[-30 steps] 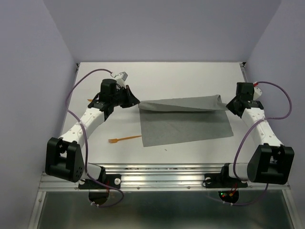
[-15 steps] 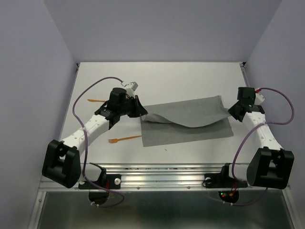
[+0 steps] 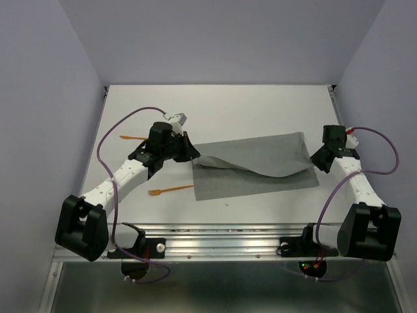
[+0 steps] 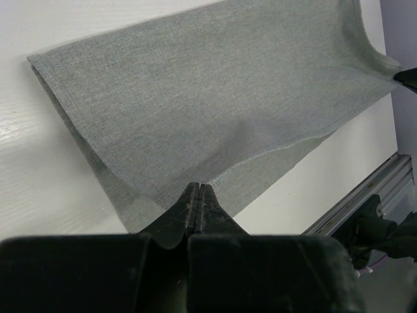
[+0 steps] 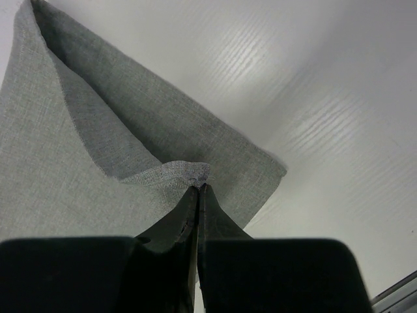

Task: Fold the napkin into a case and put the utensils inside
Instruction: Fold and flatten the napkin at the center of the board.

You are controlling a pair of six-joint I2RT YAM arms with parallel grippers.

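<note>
Grey napkin (image 3: 260, 171) lies mid-table, its far half raised and folded over the near half, sagging between the two arms. Left gripper (image 4: 199, 190) has its fingers pressed together on the upper layer's left corner, and right gripper (image 5: 198, 189) likewise pinches the hemmed right corner. Orange fork (image 3: 171, 190) lies flat on the white table (image 3: 228, 104) just beside the napkin's left edge; second orange utensil (image 3: 132, 138) lies farther back, left of the left arm, well apart from the cloth.

Half-folded grey napkin (image 3: 254, 166), orange fork (image 3: 171, 190) beside
</note>
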